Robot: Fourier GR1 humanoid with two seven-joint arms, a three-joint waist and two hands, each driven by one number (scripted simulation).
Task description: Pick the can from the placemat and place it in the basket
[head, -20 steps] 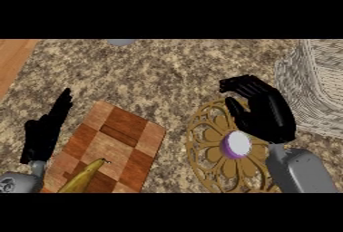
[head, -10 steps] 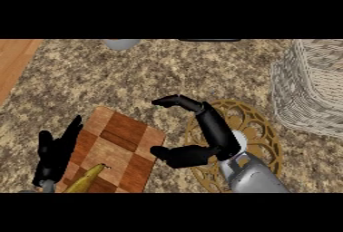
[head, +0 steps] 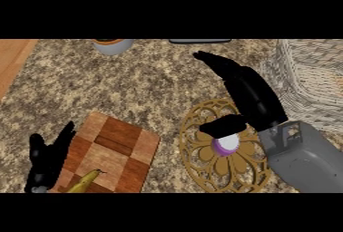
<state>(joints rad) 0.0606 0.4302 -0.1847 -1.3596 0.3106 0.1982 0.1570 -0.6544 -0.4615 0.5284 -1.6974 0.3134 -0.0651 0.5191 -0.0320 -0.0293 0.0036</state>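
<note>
Head view, looking steeply down

It is facing the counter closely, forearms entering from the frame's lower edge.

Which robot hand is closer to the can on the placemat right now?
The right robot hand. It is directly over the can, thumb just above it. The left robot hand rests far off at the cutting board's left edge.

— Where is the can?
— Upright on the round placemat, under the right hand's thumb; its fingers are bent.
— And the basket?
— At the right edge. The left hand rests open beside the board.
</note>
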